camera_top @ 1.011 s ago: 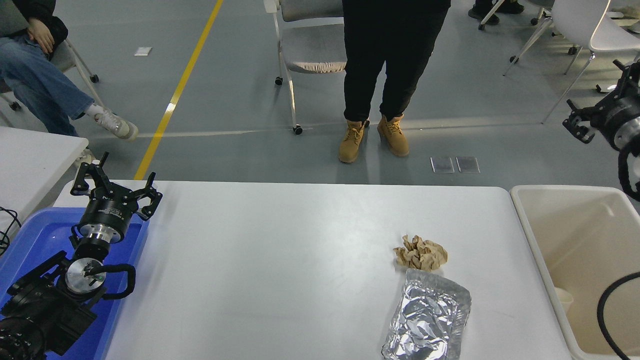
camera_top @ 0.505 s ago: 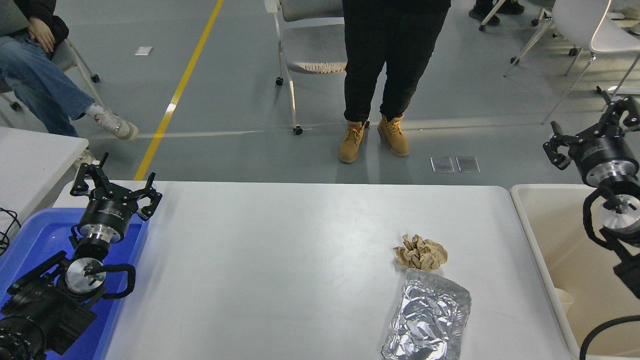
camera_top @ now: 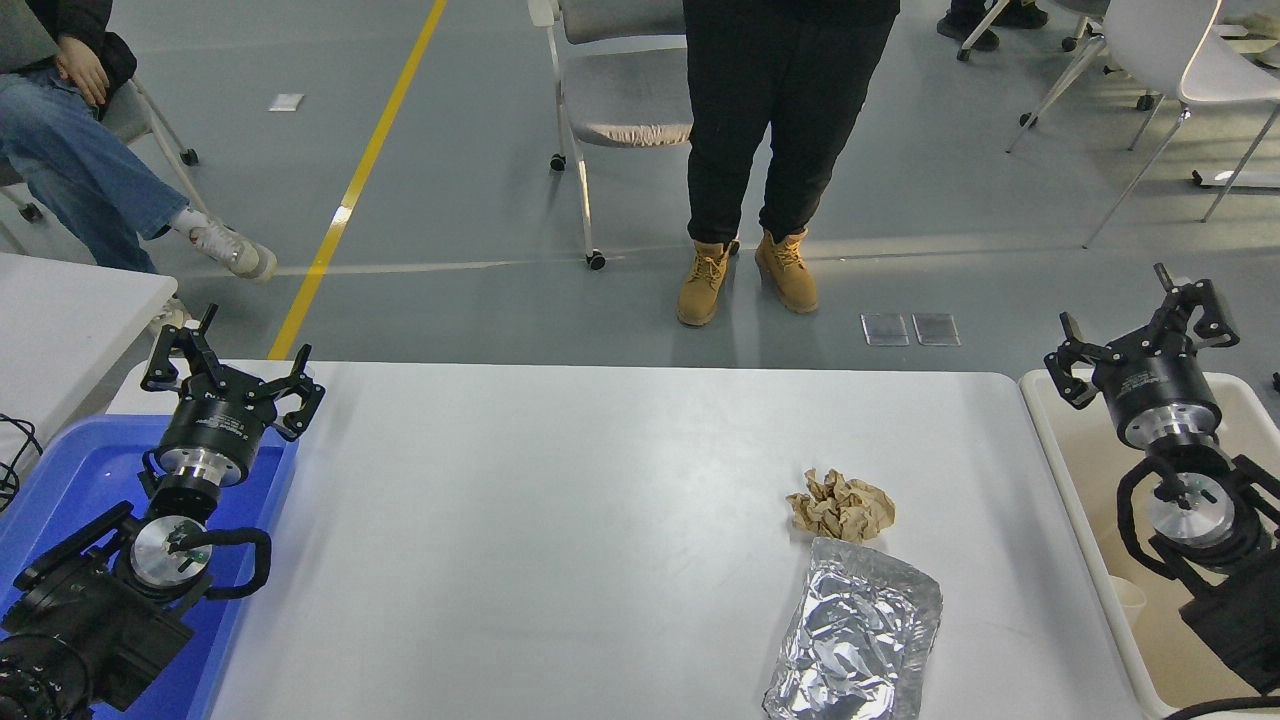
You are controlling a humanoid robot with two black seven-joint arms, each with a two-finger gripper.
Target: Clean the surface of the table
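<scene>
The white table surface (camera_top: 560, 540) fills the lower middle of the head view. A crumpled brown paper ball (camera_top: 841, 506) lies on its right half. A crinkled silver foil bag (camera_top: 860, 636) lies just in front of the ball, reaching the near edge. My right gripper (camera_top: 1138, 330) is open and empty, held above the beige tub's far left corner, to the right of the table. My left gripper (camera_top: 230, 365) is open and empty, parked over the blue tray at the lower left.
A beige plastic tub (camera_top: 1060, 440) stands against the table's right end. A blue tray (camera_top: 70, 470) sits at the left end. A smaller white table (camera_top: 60, 320) is at far left. A person in tan boots (camera_top: 745, 270) stands beyond the far edge, by a chair (camera_top: 620, 110).
My right arm has come in from the right edge, moving left and down, and now hangs over the tub's far left corner. The left arm, paper ball and foil bag have not moved.
</scene>
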